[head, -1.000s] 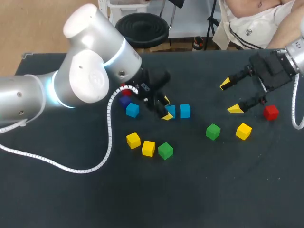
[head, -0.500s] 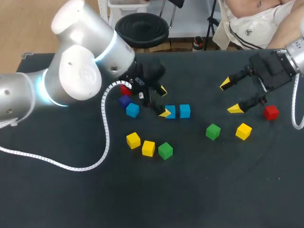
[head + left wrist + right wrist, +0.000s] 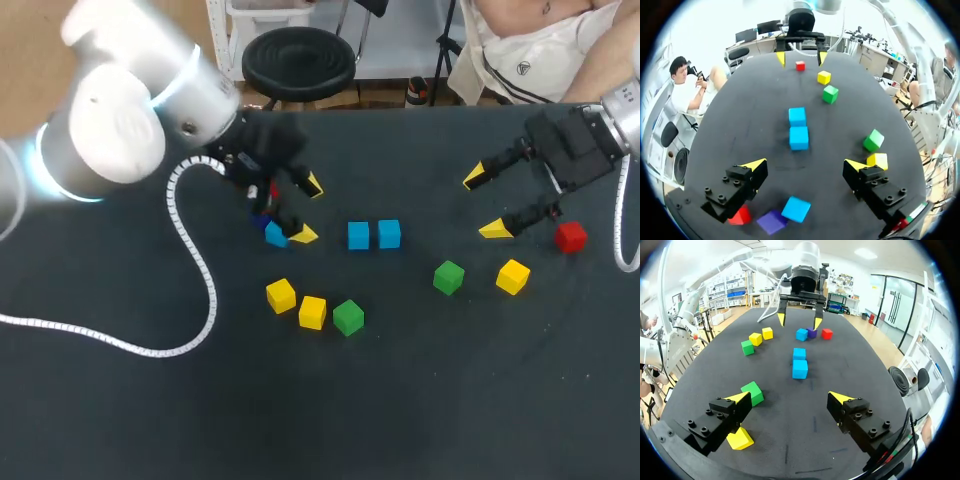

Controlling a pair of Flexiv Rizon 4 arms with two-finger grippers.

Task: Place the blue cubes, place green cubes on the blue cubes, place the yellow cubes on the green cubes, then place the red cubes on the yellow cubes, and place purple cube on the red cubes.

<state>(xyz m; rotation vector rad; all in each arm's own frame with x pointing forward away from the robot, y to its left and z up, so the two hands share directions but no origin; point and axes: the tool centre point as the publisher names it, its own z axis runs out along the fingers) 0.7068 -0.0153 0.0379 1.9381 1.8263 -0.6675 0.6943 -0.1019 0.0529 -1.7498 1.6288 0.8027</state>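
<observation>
The left jaws hang released and empty over the worktop (image 3: 120,420). A blue cube (image 3: 796,209), the purple cube (image 3: 772,221) and a red cube (image 3: 740,216) lie beneath them, with a pair of blue cubes (image 3: 799,138) side by side ahead. The right jaws gape too, a green cube (image 3: 753,391) just beside one finger.

At the upper left of the head view the left arm (image 3: 110,130) is blurred and runs off the left edge. The left hand (image 3: 308,210) covers most of the purple cube (image 3: 262,221) and a red cube (image 3: 273,190), and overlaps a blue cube (image 3: 276,236). The right arm (image 3: 625,105) is cut off at the right edge. In the right wrist view a yellow cube (image 3: 740,438) lies partly under one finger of the right hand (image 3: 790,397).
</observation>
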